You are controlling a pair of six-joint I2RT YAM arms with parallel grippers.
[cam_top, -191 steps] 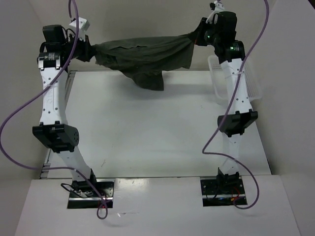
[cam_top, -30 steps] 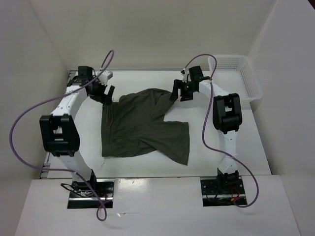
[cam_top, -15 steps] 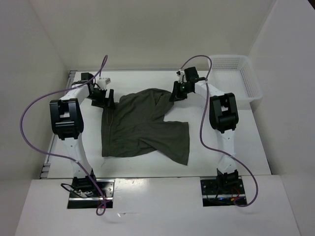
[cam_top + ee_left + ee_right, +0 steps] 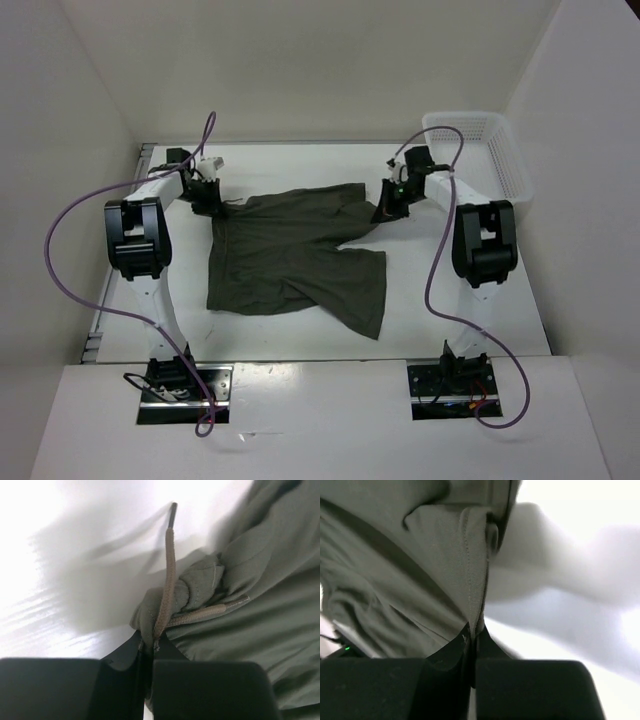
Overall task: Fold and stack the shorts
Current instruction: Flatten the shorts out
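Note:
The dark olive-green shorts (image 4: 290, 255) lie spread on the white table, waistband at the left, one leg reaching toward the near edge. My left gripper (image 4: 212, 203) is shut on the shorts' far-left corner; the left wrist view shows the bunched cloth (image 4: 200, 580) and a brown drawstring (image 4: 169, 575) pinched between its jaws. My right gripper (image 4: 387, 208) is shut on the near corner of the far leg's hem; the right wrist view shows a hemmed fold of cloth (image 4: 470, 565) clamped between its jaws. Both grippers are low at the table's far half.
A white mesh basket (image 4: 505, 150) stands at the far right corner of the table (image 4: 450, 290). Purple cables (image 4: 60, 230) loop off both arms. White walls close the left, back and right sides.
My right gripper has pulled its corner of the shorts rightward, stretching the far edge out flat. Several seconds ago both grippers held the shorts hanging in the air.

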